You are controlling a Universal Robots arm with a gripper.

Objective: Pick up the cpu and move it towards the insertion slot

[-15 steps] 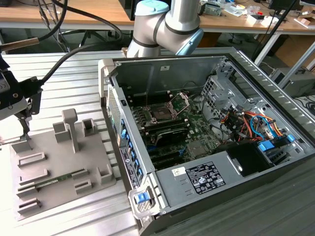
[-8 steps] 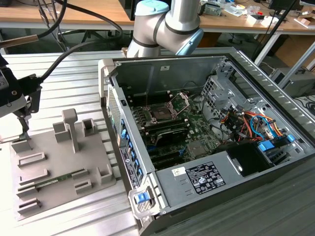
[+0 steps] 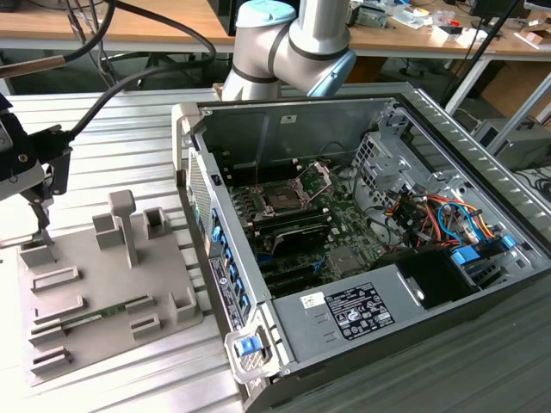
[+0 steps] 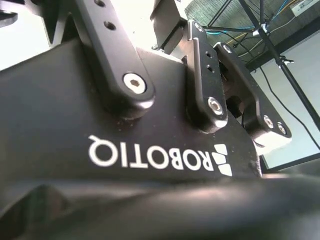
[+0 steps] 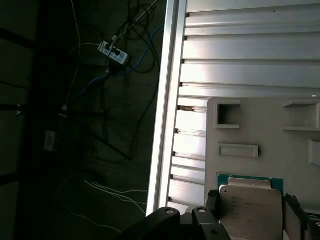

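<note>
Open-topped case point(image 3: 284, 129), free air above the insertion slot point(image 3: 282, 198), raised bracket point(image 3: 317, 177) and drive cage point(image 3: 376, 162) close beside

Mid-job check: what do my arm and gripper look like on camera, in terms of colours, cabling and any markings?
The arm is a silver-grey tube with rounded joints and pale blue caps. A thick black cable leads to the gripper, which is all black. In the second wrist view its body carries white lettering, and its black link bars are fastened with silver screws.
</note>
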